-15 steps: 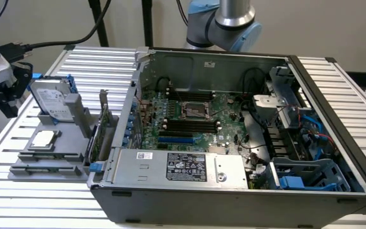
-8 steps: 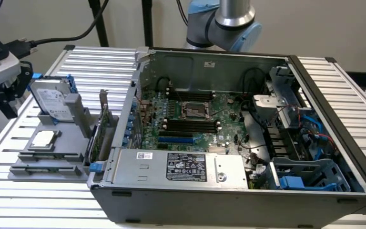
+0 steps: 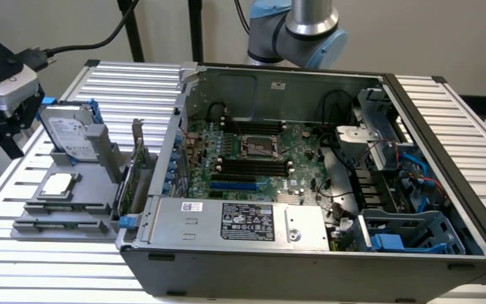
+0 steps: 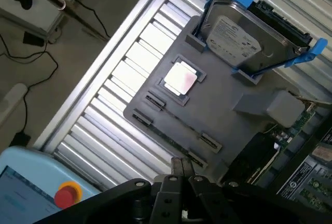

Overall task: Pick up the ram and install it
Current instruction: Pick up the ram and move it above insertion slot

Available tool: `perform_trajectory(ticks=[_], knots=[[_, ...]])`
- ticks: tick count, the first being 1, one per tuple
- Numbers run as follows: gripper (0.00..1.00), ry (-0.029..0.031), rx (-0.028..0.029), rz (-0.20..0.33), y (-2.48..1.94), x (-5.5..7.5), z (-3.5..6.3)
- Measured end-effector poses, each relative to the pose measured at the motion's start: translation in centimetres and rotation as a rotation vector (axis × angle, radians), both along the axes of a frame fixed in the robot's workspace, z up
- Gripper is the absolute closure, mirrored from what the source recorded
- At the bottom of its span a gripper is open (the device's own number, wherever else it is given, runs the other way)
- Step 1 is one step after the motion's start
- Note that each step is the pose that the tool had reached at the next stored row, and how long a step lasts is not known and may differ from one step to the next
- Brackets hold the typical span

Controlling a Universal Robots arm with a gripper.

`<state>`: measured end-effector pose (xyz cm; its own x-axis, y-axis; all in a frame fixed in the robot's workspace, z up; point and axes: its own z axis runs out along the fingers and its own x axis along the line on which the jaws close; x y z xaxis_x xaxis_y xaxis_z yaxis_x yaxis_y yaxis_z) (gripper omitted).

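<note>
The pincer (image 4: 181, 168) hangs over the edge of the grey tray (image 4: 223, 112) that lies farthest from the hard drive (image 4: 236, 37); its two dark fingers (image 4: 177, 168) are pressed together, with nothing showing between them; just beyond the tips lie the tray's two long slotted holders (image 4: 209, 141); whether the ram stands on edge in one of them I cannot tell; a processor chip (image 4: 180, 78) sits between holders and drive; the tray rests on the ribbed desk (image 4: 129, 73) beside the open computer case (image 3: 311, 266).

worktop (image 3: 124, 82): ribbed bare metal, bright sheen | computer case (image 3: 311, 272): dark matt metal | holder (image 4: 218, 105): matt grey plastic | hard drive (image 4: 233, 37): glossy metal (blue plastic rails)
</note>
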<state>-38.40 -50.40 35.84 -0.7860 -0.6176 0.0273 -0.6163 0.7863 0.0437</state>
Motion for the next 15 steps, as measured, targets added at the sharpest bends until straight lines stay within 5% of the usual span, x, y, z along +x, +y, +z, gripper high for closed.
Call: perform_trajectory(ticks=[15], knots=[[0.89, 0.0001, -0.0001, 0.273, 0.00, 0.00, -0.25]])
